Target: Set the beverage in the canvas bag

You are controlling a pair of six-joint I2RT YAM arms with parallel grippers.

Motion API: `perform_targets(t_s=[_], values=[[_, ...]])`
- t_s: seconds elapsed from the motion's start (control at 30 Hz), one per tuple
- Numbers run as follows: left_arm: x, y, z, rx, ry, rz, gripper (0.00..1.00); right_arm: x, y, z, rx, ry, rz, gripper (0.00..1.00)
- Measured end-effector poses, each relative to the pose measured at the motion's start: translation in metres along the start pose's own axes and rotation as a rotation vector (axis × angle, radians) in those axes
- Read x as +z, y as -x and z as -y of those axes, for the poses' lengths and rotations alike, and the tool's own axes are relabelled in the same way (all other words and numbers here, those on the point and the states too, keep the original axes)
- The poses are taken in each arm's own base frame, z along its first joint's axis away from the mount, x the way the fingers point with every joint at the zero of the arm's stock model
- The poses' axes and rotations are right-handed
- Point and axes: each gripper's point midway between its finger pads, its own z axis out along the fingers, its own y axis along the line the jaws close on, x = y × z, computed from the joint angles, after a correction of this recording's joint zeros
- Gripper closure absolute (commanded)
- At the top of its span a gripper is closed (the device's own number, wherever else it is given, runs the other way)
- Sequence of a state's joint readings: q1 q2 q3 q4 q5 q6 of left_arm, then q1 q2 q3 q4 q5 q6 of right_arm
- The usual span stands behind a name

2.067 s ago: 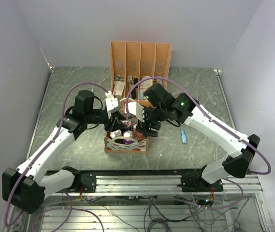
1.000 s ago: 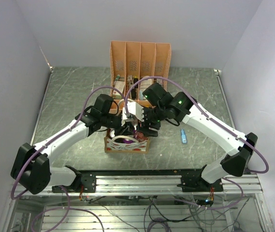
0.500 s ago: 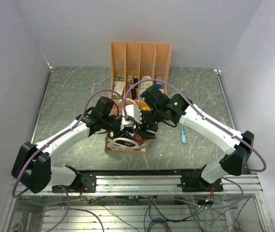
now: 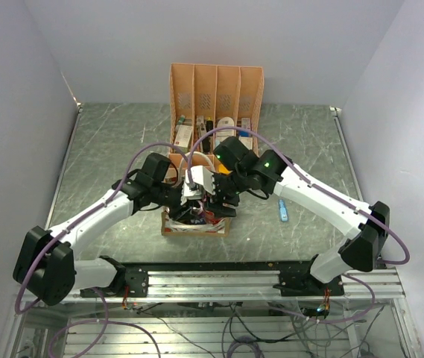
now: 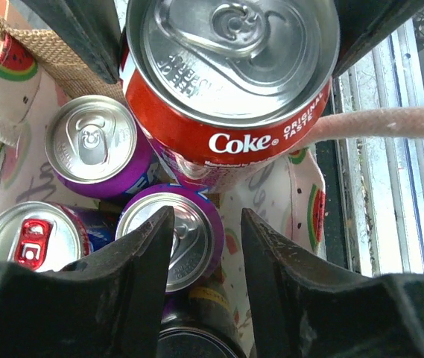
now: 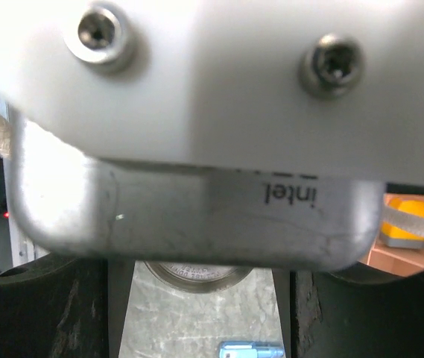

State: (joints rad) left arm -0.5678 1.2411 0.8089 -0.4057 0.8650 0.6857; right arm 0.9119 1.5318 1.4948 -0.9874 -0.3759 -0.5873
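Grey marbled table (image 4: 107,149); canvas bag (image 4: 194,228) toward its 6 o'clock edge. Right gripper (image 4: 223,198) pinches upright Coke can (image 5: 230,82) over purple cans (image 5: 92,145) inside bag. Left gripper (image 5: 206,220) spread, holding nothing.

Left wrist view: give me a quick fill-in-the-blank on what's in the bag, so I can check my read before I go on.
1. The cola can has a ___ side with white lettering.
2. The neighbouring can, to its left in this view, has a ___ side.
3. The bag is printed with slices of ___.
4. The left hand has its fingers apart, with ___ gripped between them.
Missing words: red; purple; watermelon; nothing
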Motion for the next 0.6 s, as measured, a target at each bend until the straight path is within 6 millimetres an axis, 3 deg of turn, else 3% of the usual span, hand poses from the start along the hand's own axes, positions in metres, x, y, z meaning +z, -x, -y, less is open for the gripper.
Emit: perform_targets(t_s=[0.3,0.6], values=[[-0.012,-0.002,0.003,-0.003,0.019,-0.016,0.43,0.003,0.006,0.003,-0.037,-0.014,0.024,0.92],[-0.018,-0.003,0.007,0.016,0.022,-0.029,0.46,0.0,0.007,0.003,-0.067,-0.046,0.008,0.96]])
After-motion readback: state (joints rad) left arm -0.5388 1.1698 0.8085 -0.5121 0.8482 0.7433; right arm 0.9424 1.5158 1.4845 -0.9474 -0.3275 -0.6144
